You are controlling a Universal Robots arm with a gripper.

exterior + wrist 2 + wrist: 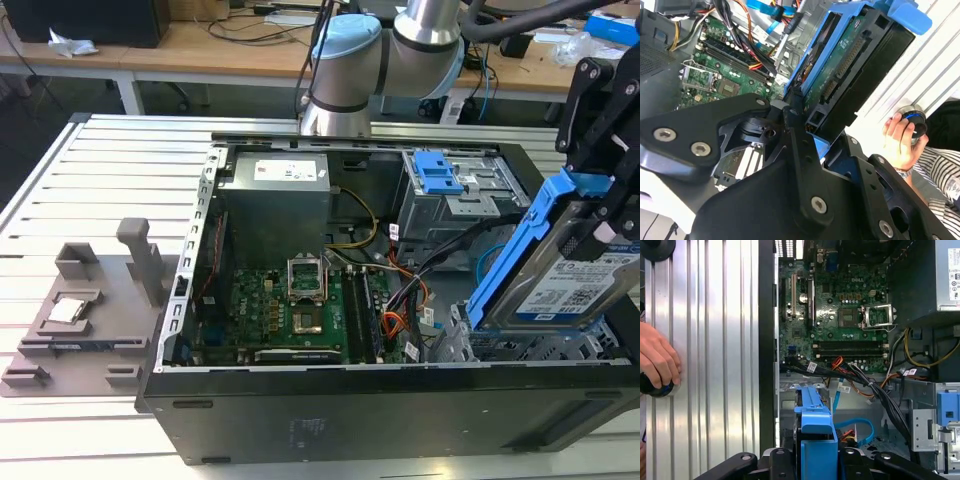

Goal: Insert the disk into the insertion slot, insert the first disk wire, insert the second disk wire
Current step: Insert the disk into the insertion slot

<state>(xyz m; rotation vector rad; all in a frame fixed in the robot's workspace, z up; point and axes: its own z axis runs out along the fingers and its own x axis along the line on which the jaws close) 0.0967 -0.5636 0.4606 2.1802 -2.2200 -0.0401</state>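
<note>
Currently clamps the disk (pixel 555 295) in the part-open gripper (pixel 600 228), pinching its bright blue frame. Holds it tilted on edge over the slot (pixel 500 350), a perforated silver cage at the corner of the open computer case (pixel 300 420) on the exterior view's right. Shows a silver body with a white barcode label. Keeps the light-blue cable (pixel 860 427) looped inside the case. Sits on a ribbed metal table (pixel 60 190), near a grey fixture plate (pixel 85 320). Backs onto a wooden workbench (pixel 200 45) strewn with cables. Catches a person's hand (pixel 657 357) on a dark knob (pixel 652 386).
</note>
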